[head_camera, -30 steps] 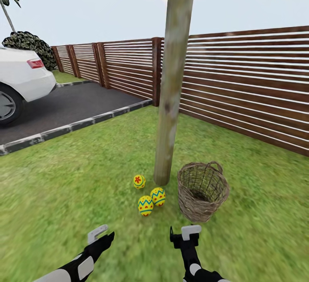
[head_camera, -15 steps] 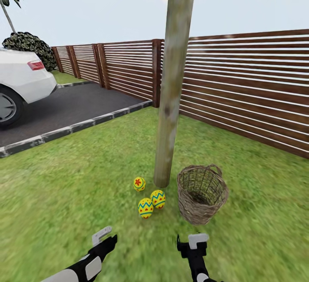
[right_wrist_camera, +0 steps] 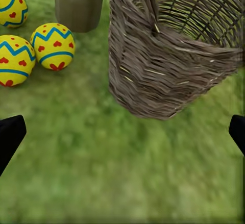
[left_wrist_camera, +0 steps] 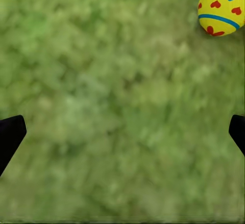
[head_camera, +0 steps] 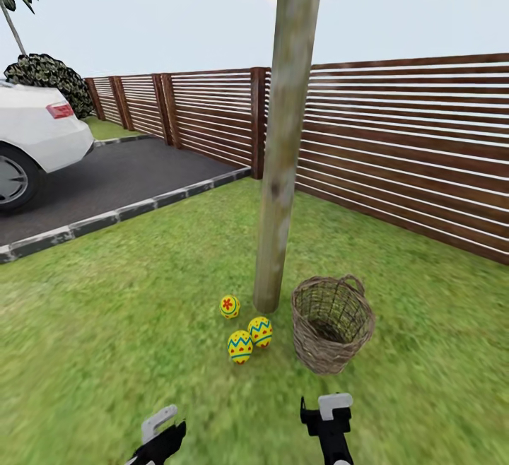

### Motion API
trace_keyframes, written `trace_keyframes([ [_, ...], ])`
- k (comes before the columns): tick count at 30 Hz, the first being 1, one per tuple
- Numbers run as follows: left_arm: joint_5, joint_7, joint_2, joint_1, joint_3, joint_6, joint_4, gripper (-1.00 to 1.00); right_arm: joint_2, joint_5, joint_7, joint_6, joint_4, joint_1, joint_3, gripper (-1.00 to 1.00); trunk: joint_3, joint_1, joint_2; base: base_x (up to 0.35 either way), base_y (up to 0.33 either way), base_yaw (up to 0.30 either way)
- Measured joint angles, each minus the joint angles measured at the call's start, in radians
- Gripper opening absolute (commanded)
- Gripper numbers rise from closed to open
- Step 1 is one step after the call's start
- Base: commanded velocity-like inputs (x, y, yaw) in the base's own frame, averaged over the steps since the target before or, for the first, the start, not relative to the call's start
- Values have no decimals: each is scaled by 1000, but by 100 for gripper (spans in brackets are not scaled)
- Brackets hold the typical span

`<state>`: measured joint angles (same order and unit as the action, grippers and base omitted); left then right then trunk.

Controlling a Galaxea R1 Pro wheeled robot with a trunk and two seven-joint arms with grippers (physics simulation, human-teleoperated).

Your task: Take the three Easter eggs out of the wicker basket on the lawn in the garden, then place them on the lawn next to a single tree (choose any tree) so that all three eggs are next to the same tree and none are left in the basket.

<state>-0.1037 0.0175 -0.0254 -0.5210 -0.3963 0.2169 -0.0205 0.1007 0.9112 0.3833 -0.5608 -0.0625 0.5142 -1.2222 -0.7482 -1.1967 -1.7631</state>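
Note:
Three yellow Easter eggs lie on the lawn (head_camera: pixel 141 295) at the foot of the tree (head_camera: pixel 281 168): one (head_camera: pixel 229 306) beside the trunk, two (head_camera: pixel 260 331) (head_camera: pixel 240 346) a little nearer me. The wicker basket (head_camera: pixel 332 324) stands upright just right of the trunk, and its visible inside is bare wicker. My left gripper (head_camera: pixel 161 431) and right gripper (head_camera: pixel 328 414) hang low over the grass, both open and holding nothing. The right wrist view has the basket (right_wrist_camera: pixel 173 60), the trunk base (right_wrist_camera: pixel 79 2) and the eggs (right_wrist_camera: pixel 52 45) (right_wrist_camera: pixel 14 60) (right_wrist_camera: pixel 9 3). One egg (left_wrist_camera: pixel 222 7) lies ahead of the left gripper (left_wrist_camera: pixel 122 134).
A brown slatted fence (head_camera: pixel 396 147) runs behind the tree. At the left, beyond a stone kerb (head_camera: pixel 120 212), a dark paved driveway (head_camera: pixel 106 182) holds a white car (head_camera: pixel 32 140). Open grass stretches to the left and right of the eggs.
Both arms have drawn back toward me and sit lower in the head view. The camera has shifted slightly. The eggs and basket stay where they were.

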Motion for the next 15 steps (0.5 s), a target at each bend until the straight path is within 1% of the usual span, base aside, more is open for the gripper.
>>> trace_keyframes([
  [5, 1, 0, 1, 11, 1, -3, 0, 100, 0, 0, 0, 2, 1, -1, -3, 100, 16, 19, 35, 0, 0, 0],
  [15, 2, 0, 1, 15, 2, -5, 0, 100, -2, 1, -1, 12, 13, -8, -1, 100, 47, 58, 105, 0, 0, 0],
])
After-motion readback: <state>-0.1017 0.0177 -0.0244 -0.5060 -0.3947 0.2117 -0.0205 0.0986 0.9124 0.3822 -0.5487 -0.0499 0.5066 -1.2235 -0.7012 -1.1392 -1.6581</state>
